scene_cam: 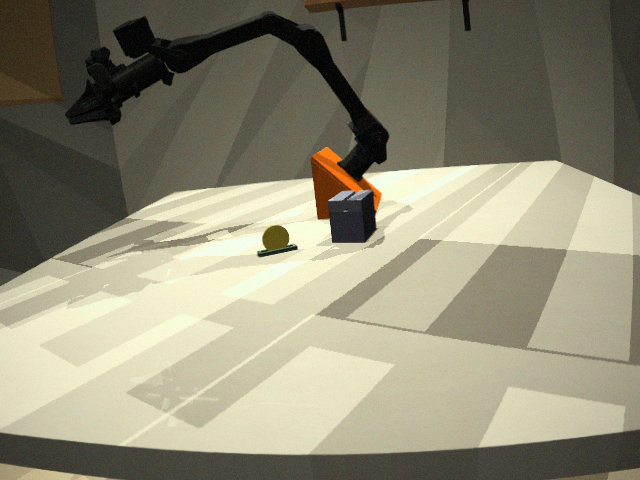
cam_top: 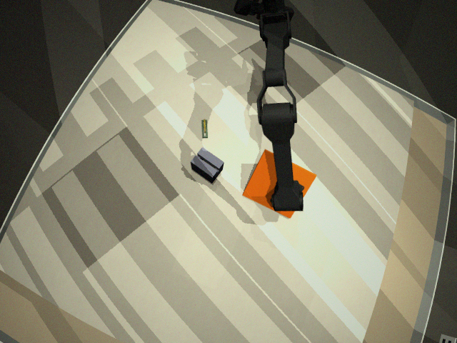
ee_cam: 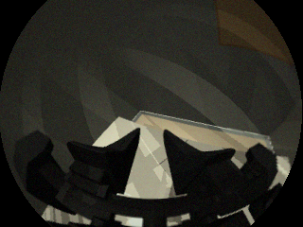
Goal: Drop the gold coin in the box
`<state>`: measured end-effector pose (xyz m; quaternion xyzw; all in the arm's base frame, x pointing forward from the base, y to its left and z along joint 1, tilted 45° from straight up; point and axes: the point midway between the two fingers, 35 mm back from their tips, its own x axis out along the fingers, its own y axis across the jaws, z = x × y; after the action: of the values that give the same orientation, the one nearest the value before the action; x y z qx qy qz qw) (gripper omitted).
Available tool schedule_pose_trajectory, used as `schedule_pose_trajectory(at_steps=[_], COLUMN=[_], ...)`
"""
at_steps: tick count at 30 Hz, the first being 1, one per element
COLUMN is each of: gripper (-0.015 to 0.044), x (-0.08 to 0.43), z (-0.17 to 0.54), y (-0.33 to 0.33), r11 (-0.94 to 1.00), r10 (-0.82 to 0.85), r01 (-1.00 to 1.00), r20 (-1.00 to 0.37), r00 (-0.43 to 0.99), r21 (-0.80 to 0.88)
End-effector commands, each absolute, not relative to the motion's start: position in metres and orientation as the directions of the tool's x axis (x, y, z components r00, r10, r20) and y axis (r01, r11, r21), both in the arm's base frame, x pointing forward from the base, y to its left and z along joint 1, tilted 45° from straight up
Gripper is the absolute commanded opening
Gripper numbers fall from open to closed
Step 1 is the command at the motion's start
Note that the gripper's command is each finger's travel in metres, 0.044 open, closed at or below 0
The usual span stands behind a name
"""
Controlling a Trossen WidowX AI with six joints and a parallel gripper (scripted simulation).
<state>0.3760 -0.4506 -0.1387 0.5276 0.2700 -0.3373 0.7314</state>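
Observation:
The gold coin [cam_top: 204, 126] [scene_cam: 275, 237] stands on edge in the dark-green holder [cam_top: 205, 136] [scene_cam: 291, 248]. The closed grey box [cam_top: 203, 172] [scene_cam: 351, 226] stands beside them, and its lid has a narrow slot [scene_cam: 351, 195]. My gripper [scene_cam: 68, 118] [ee_cam: 151, 131] is partly open with nothing between its fingertips. It is high up at the left in the exterior view, far from the coin and pointing down and outward. In the top view its fingertips are outside the frame at the top. The wrist view shows neither coin nor box.
An orange wedge-shaped block [cam_top: 258, 177] [scene_cam: 323, 195] is at the arm's base, behind the box in the exterior view. The table's edge [ee_cam: 204, 124] shows beyond the fingers in the wrist view. A wall shelf [scene_cam: 382, 4] is high at the back.

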Motion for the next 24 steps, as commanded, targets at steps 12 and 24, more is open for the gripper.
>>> schedule_pose_trajectory(at_steps=[12,24], gripper=[0.0161,0.0161], x=[0.387,0.349], z=[-0.078,-0.004], y=[-0.208,-0.088], r11=[0.344,0.424], r10=[0.46,0.701], r01=[0.821,0.822], r20=[-0.844,-0.713], r00=[0.277,-0.032], r21=[0.457,0.38])
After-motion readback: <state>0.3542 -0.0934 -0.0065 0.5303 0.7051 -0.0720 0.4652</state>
